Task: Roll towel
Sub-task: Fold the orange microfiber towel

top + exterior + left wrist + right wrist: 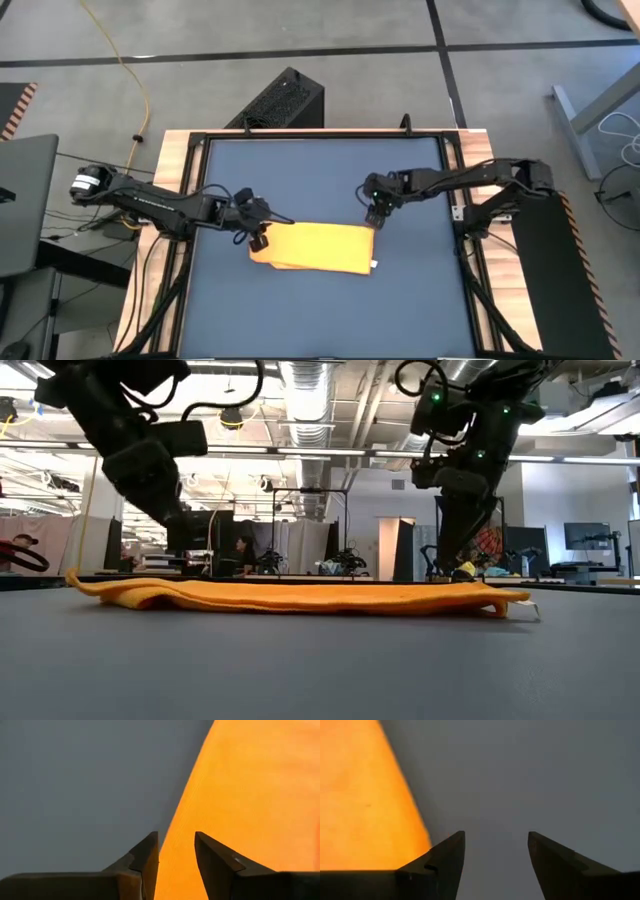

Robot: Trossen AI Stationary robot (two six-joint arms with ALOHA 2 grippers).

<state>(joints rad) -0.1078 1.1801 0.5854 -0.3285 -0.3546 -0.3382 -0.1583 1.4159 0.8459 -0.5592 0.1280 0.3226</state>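
The yellow towel (318, 248) lies flat on the dark blue tabletop as a folded oblong running left to right, with a tiny white tag (375, 264) at its right end. In the low view the towel (300, 597) is a low, flat layer. My left gripper (260, 238) hovers open just above the towel's left end, and its fingers (176, 845) straddle the towel's far long edge (185, 810). My right gripper (377, 220) stands open over bare table beside the towel's far right corner (360, 795), with nothing between its fingers (496, 842).
A black perforated box (285, 100) stands beyond the table's far edge. A wooden frame with black rails (180, 150) borders the tabletop. Bare blue surface (320, 320) stretches from the towel to the near edge and to the far edge (320, 170).
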